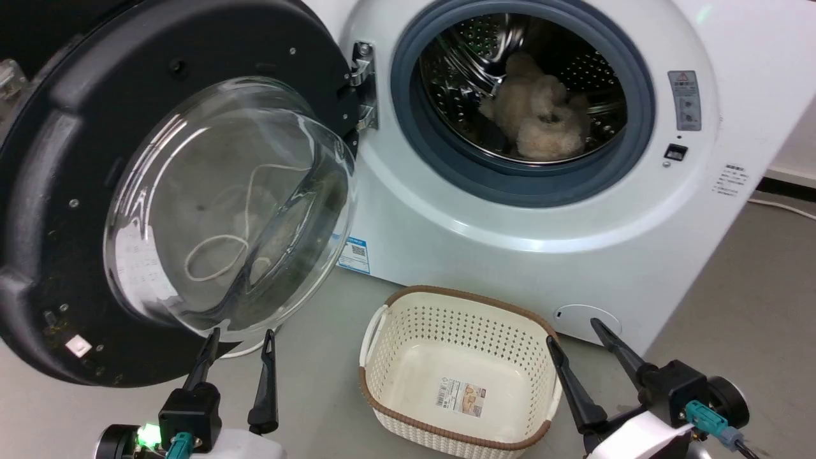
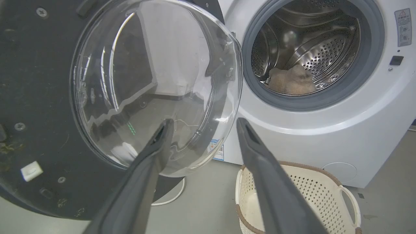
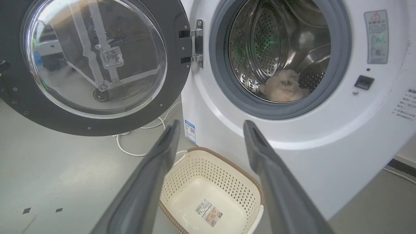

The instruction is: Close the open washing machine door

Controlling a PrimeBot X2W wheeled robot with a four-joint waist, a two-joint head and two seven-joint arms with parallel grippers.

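Head view: washing machine [image 1: 497, 217], grey floor [image 1: 752, 287]

The grey floor [image 1: 319, 395] is smooth and matte. The white washing machine [image 1: 510, 255] stands on it, with a cream perforated basket [image 1: 459, 294] just in front of its base. A thin white cable [image 3: 128, 152] loops across the floor beside the machine. Two small dark marks [image 3: 27, 210], possibly tape, lie well apart from it.

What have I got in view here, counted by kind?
washing machine: 1
washing machine door: 1, open
laundry basket: 1
fluffy beige heap inside: 1
claws: 2, left claw and right claw, both open
Total: 6
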